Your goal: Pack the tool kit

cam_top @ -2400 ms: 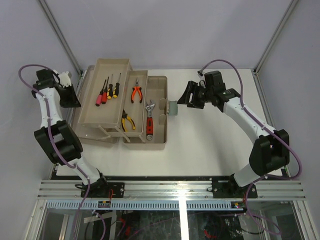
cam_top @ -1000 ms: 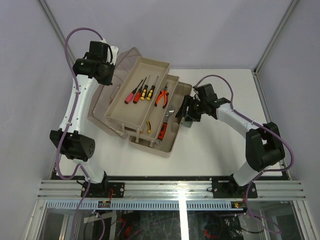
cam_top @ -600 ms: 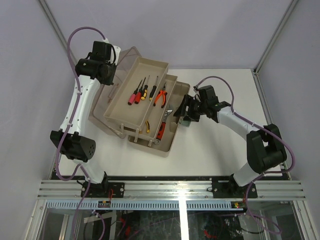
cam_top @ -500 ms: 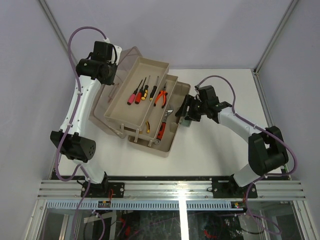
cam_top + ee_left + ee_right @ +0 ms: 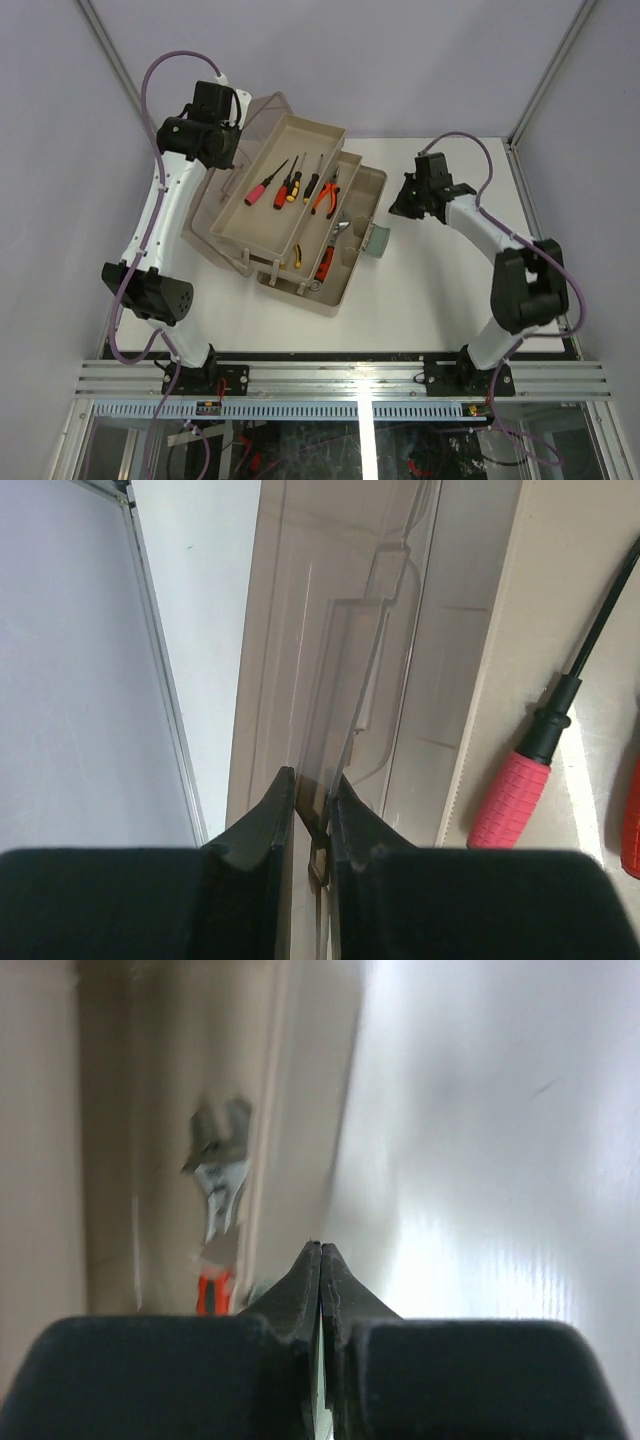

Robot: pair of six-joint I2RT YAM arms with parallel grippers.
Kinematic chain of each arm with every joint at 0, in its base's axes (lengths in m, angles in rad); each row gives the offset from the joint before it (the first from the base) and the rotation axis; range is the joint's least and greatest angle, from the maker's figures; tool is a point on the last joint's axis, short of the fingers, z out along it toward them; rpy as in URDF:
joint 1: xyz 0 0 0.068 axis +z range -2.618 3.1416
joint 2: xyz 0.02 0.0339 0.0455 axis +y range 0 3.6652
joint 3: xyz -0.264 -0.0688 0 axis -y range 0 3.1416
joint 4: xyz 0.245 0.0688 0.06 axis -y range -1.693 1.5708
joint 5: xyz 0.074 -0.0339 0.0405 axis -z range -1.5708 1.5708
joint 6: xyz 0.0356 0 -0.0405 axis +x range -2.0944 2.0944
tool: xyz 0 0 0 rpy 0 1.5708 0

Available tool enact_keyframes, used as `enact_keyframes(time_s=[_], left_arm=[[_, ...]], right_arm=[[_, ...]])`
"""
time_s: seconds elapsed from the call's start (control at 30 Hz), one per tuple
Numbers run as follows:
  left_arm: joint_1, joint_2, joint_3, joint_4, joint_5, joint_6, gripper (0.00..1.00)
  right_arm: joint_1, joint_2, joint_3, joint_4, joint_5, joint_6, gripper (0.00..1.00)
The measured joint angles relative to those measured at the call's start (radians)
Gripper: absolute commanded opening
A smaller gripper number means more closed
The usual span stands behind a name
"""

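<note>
The tool kit (image 5: 345, 282) stands open left of the table's centre, its beige trays (image 5: 262, 228) fanned out. The top tray carries screwdrivers (image 5: 285, 186), the middle one orange pliers (image 5: 325, 196). A wrench (image 5: 336, 234) lies lower down. My left gripper (image 5: 225, 145) is at the box's far left, shut on the edge of the translucent lid (image 5: 345, 660). A red-handled screwdriver (image 5: 515, 792) shows beside it. My right gripper (image 5: 400, 205) is shut and empty, hanging right of the box, apart from the pale green latch (image 5: 378, 241). Its wrist view shows the blurred wrench (image 5: 220, 1160) ahead.
Bare white table (image 5: 450, 290) lies right of and in front of the box. Grey walls and metal frame posts (image 5: 120, 70) close in the back and sides. The left arm arches over the box's left side.
My right gripper has let go at the latch, shut, and drawn back to the right. The left gripper still holds the lid; the trays have shifted slightly.
</note>
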Motion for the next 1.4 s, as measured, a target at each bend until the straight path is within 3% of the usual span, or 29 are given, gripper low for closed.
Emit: enact_keyframes(time_s=[0.2,0.33,0.73,1.07,1.13,1.23,1.4], left_arm=[[-0.041,0.0,0.006,-0.002,-0.033,0.012,0.0],[-0.089,0.0,0.008,-0.001,-0.07,0.028,0.0],[-0.343,-0.004,0.0,0.015,-0.327,0.101,0.06],[-0.557,-0.024,-0.151,0.179,-0.596,0.227,0.08],[-0.587,-0.024,-0.17,0.209,-0.633,0.254,0.18],[-0.632,-0.022,-0.198,0.268,-0.666,0.31,0.39],[-0.756,-0.005,-0.206,0.442,-0.686,0.408,0.43]], right_arm=[[-0.047,0.304,0.114,0.035,-0.043,-0.016,0.0],[-0.037,0.394,0.126,0.045,-0.099,-0.005,0.0],[-0.035,0.398,0.173,0.022,-0.113,-0.005,0.0],[-0.035,0.398,0.161,0.041,-0.114,0.02,0.0],[-0.035,0.398,0.159,0.044,-0.114,0.022,0.0],[-0.035,0.398,0.158,0.047,-0.116,0.023,0.0],[-0.032,0.399,0.157,0.107,-0.159,0.037,0.0]])
